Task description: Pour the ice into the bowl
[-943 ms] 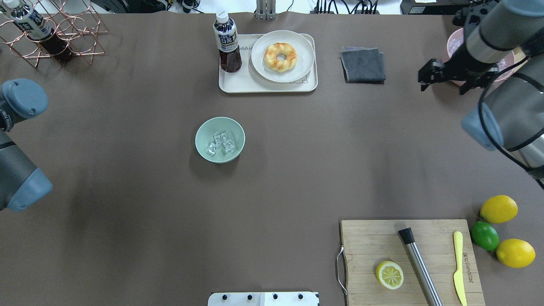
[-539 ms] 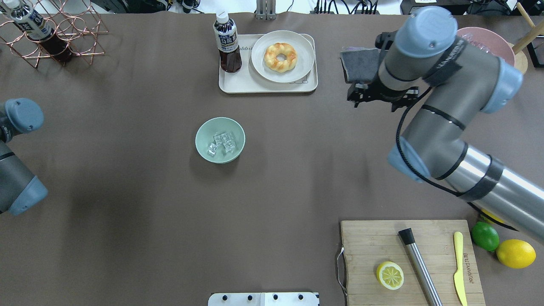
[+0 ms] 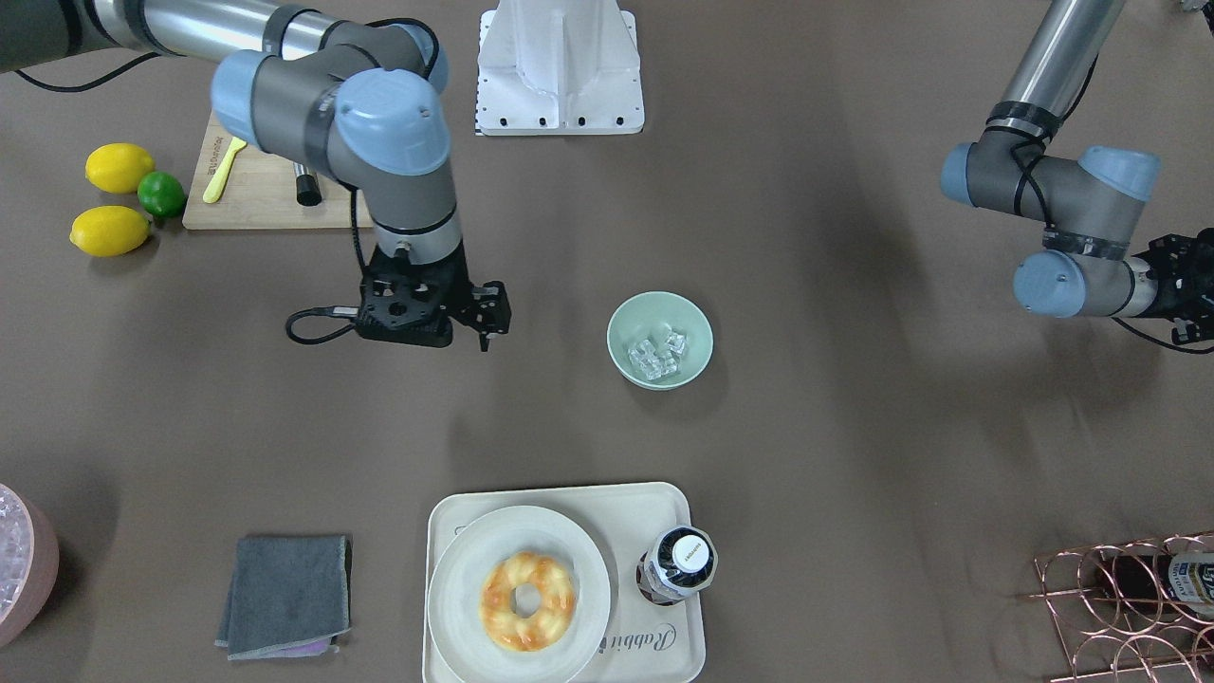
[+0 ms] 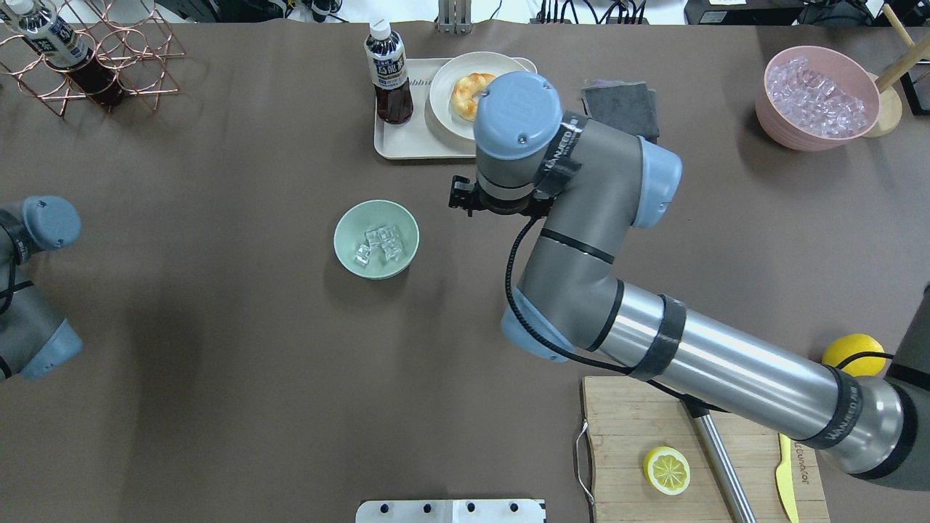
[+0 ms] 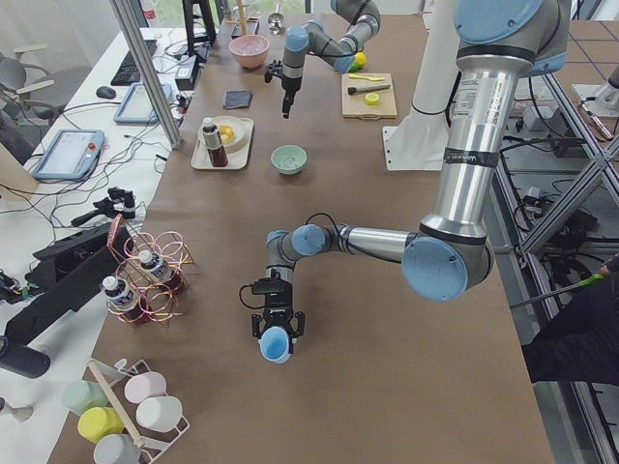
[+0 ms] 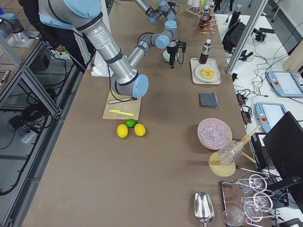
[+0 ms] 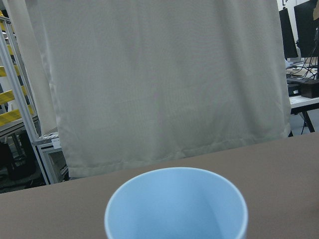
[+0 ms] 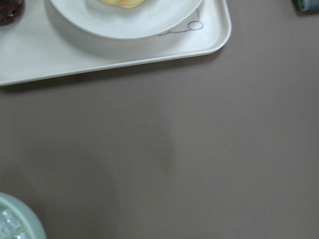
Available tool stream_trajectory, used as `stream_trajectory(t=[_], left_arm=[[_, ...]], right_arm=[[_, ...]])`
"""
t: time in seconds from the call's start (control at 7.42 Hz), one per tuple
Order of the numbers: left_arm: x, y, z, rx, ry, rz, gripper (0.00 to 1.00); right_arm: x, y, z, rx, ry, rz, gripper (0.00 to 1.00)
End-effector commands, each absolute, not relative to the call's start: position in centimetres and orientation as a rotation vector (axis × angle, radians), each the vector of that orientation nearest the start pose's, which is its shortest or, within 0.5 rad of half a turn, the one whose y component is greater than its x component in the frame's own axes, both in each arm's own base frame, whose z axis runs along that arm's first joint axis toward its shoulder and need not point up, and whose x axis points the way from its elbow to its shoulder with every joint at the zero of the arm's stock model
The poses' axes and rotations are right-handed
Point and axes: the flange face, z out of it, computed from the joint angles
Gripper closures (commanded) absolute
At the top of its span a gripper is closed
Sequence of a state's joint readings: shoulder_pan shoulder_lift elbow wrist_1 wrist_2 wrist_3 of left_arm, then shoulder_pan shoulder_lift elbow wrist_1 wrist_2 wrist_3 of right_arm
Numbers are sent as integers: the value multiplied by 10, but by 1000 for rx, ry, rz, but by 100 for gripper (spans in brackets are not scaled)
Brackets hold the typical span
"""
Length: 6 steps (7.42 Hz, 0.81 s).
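Well, nearest the robot, the left arm's end effector has the blue cup at its tip, off to the side and well apart from the green bowl. The cup looks empty, so you can judge the pour done, though the arm's fingers are in view and still grip it. Further out, the ice lies in the bowl, mid-tabletop. Just beyond, short of the tray, the right end effector hangs wrist-down with its fingers apparently spread, holding nothing, forearm stretched across.
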<state>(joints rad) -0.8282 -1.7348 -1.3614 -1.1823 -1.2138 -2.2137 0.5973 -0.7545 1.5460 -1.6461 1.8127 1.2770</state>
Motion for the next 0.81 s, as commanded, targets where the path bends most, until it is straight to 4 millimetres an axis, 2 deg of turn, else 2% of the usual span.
stream_trajectory(t=[0.0,0.13,0.27,0.4,0.54,0.67], left_arm=[[253,-480,730,362,-483,-1349,31],[261,-487,719,366,-461,-1369,31],[267,-489,713,376,-445,-1389,30],[270,-488,713,378,-442,-1391,30],[270,-487,714,377,-444,-1389,25],[271,-488,713,377,-442,-1390,9]], right_arm=[[-609,-489,138,121,-739,168,1],[-632,-494,131,126,-750,153,1],[-644,-501,124,145,-759,152,1],[-652,-503,126,153,-764,142,1],[-657,-505,131,158,-772,133,1],[-662,-505,134,162,-782,129,2]])
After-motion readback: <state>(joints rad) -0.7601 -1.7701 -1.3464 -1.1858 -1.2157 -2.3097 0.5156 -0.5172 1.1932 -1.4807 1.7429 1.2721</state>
